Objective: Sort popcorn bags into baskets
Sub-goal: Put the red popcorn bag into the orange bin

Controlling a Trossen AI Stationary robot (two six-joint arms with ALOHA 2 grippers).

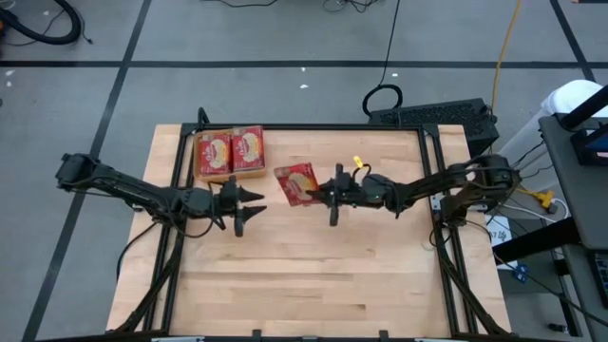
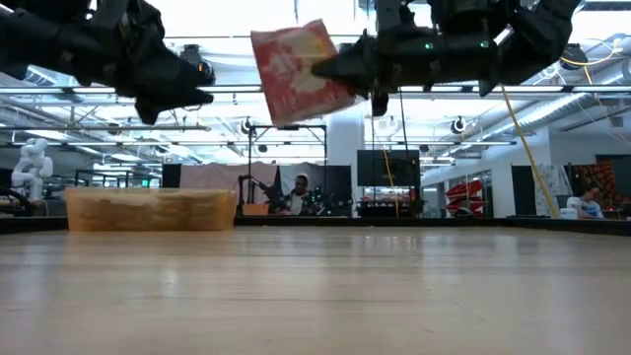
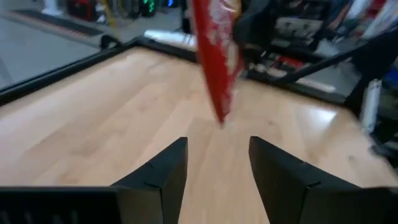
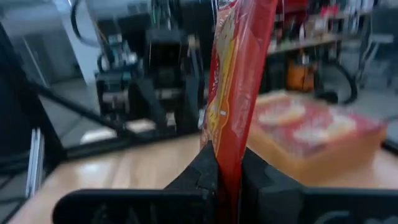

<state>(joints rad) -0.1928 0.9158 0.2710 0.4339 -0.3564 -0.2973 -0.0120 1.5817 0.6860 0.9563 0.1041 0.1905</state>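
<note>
Robotics lab or workshop, judging by the wooden table (image 1: pixel 313 275) in a black metal frame on a grey taped floor, cables (image 1: pixel 389 57) trailing, ceiling strip lights, a white humanoid robot (image 2: pixel 32 163), and seated people (image 2: pixel 294 195) behind.

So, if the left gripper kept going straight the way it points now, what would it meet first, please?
Probably the popcorn bag that the right gripper holds in the air; the open left gripper faces it edge-on, though depth is unclear.
</note>
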